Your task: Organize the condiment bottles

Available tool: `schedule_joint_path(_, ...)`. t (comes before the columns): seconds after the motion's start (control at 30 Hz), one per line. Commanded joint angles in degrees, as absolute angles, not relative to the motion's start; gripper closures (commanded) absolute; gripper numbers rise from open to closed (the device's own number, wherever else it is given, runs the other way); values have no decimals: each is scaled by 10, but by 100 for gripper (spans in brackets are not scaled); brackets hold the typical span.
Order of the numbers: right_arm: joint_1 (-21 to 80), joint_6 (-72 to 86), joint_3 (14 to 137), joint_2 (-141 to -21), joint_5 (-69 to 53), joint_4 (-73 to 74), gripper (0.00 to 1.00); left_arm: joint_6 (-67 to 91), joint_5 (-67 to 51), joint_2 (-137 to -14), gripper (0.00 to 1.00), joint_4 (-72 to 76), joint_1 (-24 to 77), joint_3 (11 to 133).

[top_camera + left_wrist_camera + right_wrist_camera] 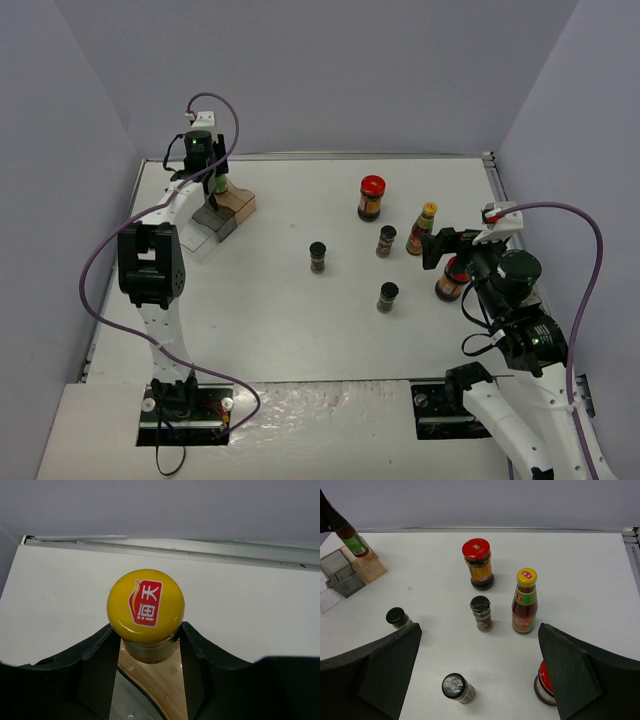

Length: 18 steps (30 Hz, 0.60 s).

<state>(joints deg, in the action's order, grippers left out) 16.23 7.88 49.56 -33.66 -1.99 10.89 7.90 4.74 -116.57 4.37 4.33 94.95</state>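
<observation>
My left gripper (147, 647) is shut on the neck of a tall yellow-capped sauce bottle (145, 605), held upright at the tan step of the stepped rack (228, 212). My right gripper (479, 629) stands open above the table with nothing between its fingers. Ahead of it stand a second yellow-capped bottle (525, 601), a red-lidded jar (478, 564) and three black-capped spice jars (481, 612) (397, 617) (457, 687). Another red-lidded jar (543, 682) is partly hidden behind its right finger. The overhead view shows the right gripper (443, 247) next to that jar (449, 282).
The clear and tan rack (350, 570) stands at the far left of the table, close to the left wall. A metal rail (200, 555) runs along the table's far edge. Purple cables loop off both arms.
</observation>
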Motion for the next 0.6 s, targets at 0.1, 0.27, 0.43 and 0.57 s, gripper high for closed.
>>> schedule_joint_path(0.1,167,77,495,-328,-29,62,0,72,36,-1146,98,198,32,968)
schedule_joint_path(0.27,167,80,490,-324,-29,63,0,72,31,-1154,92,198,32,963)
schedule_joint_path(0.43,167,83,488,-318,-33,63,0,72,33,-1155,87,201,32,947)
schedule_joint_path(0.57,167,83,487,-315,-31,65,0,70,36,-1157,75,204,32,939)
